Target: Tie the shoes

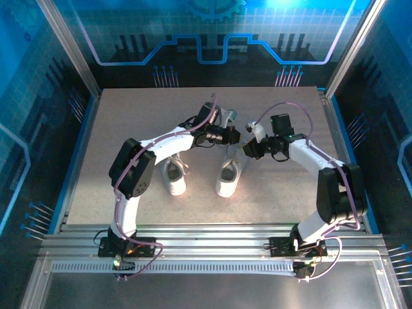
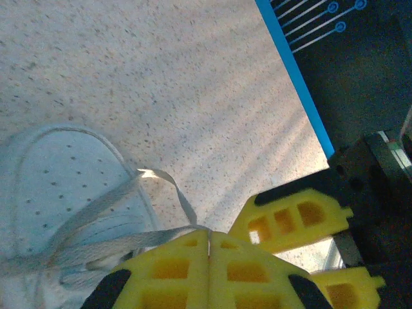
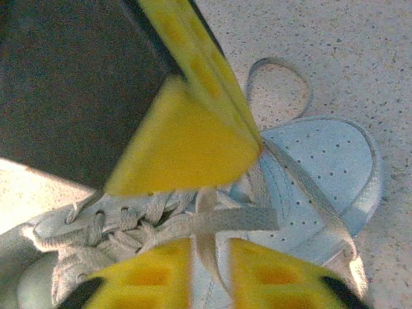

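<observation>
**Both pincers at the laces of the right sneaker, no knot yet**

The right sneaker (image 1: 228, 180) stands on the speckled table (image 1: 129, 116). The left sneaker (image 1: 174, 181) is just beside it, on its left, with its laces lying loose. Both arms meet over the far end of the right sneaker, their tips very near each other.

The left gripper (image 2: 208, 235) is closed. Its yellow fingers are pressed flat together on a lace strand (image 2: 148, 237) that runs back over the perforated toe cap (image 2: 58, 174) toward the eyelets. The right gripper (image 3: 209, 248) has its fingers a little apart. Another strand lies in the gap between them, and it looks loosely guided rather than pinched. A slack loop (image 3: 277, 61) of lace lies on the table just beyond the toe cap.

The laces over the tongue look crossed and rumpled but not tied, so I judge the task to be early.

The main risks from here:
- The strand could slide out of the right gripper's parted fingers if either arm moves before they close.
- A firm pull by the left gripper could drag or tip the light sneaker instead of tightening the lace.
- With the two tips so near each other, a small error could knock one finger against another.
- The slack loop beyond the toe cap could catch on a finger.
</observation>
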